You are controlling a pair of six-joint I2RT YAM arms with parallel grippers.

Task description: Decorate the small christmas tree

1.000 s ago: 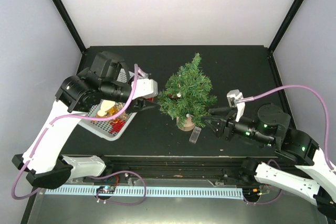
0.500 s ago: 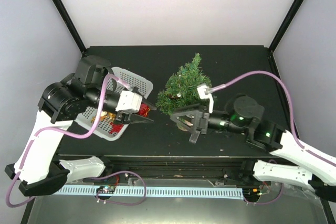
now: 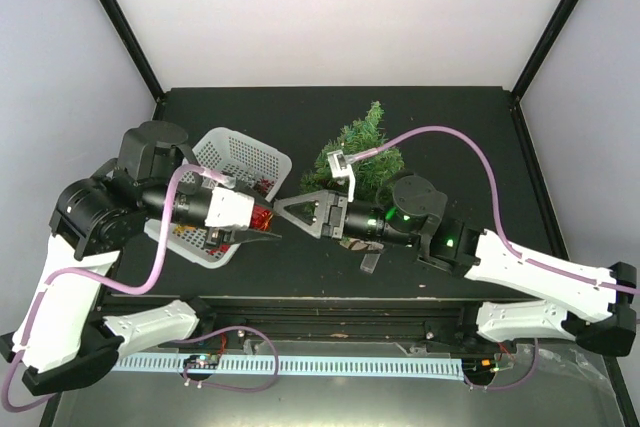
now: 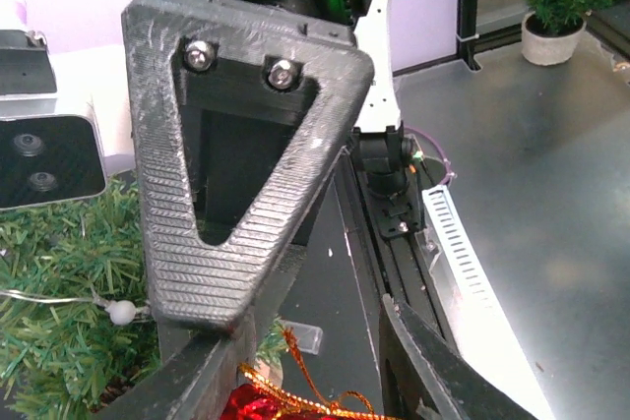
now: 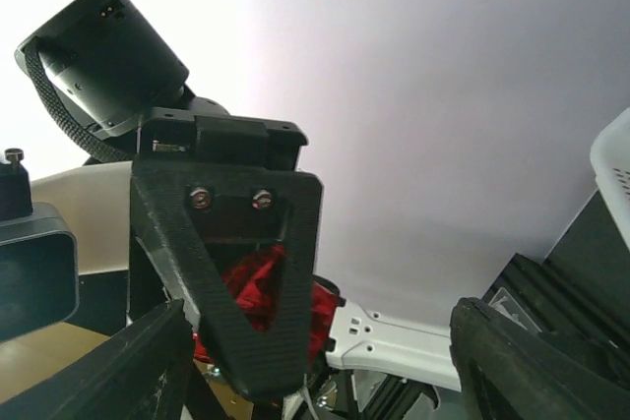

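**Two arms of like build.** The left arm (image 3: 62,292) and right arm (image 3: 540,265) have white outer links joined by rounded black joint housings (image 3: 150,147). Green indicator lights (image 3: 404,213) glow on the right arm's housings. A lilac cable (image 3: 470,145) loops along each arm to a white wrist camera block (image 3: 338,164). The left hand (image 4: 315,341) and right hand (image 5: 320,331) each carry two black, ribbed, hollow triangular fingers (image 4: 246,204), each fixed by two silver screws (image 4: 283,72).

No readable text, labels, brands, numbers or signs in any view.
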